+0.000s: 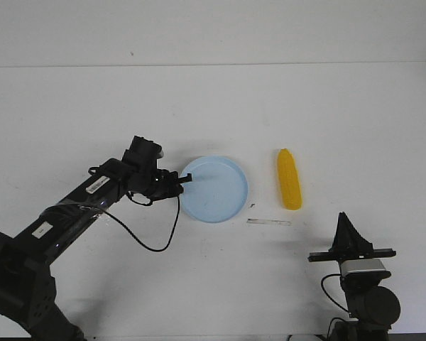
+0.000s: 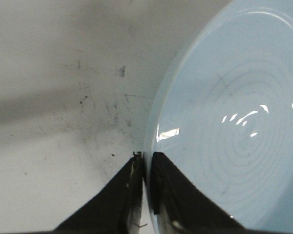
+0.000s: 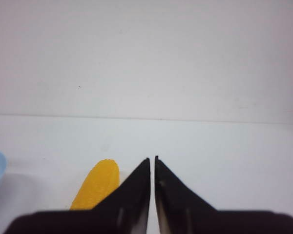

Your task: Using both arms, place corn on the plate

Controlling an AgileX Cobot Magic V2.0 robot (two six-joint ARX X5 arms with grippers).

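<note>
The pale light-blue plate point(image 1: 216, 189) lies on the white table near the middle. My left gripper point(image 1: 185, 178) is shut on the plate's left rim; in the left wrist view the plate point(image 2: 234, 122) fills the right part of the frame and the rim sits between the fingertips of the gripper point(image 2: 146, 157). The yellow-orange corn point(image 1: 289, 178) lies flat to the right of the plate, its tapered tip pointing away. My right gripper point(image 1: 343, 217) is shut and empty, near the front edge, in front and right of the corn. The right wrist view shows the corn point(image 3: 96, 189) beside the shut gripper point(image 3: 152, 158).
A thin pale strip point(image 1: 268, 222) lies on the table in front of the corn, with a small dark speck beside it. The left arm's black cable point(image 1: 153, 238) loops over the table in front of the plate. The table's back edge meets a pale wall.
</note>
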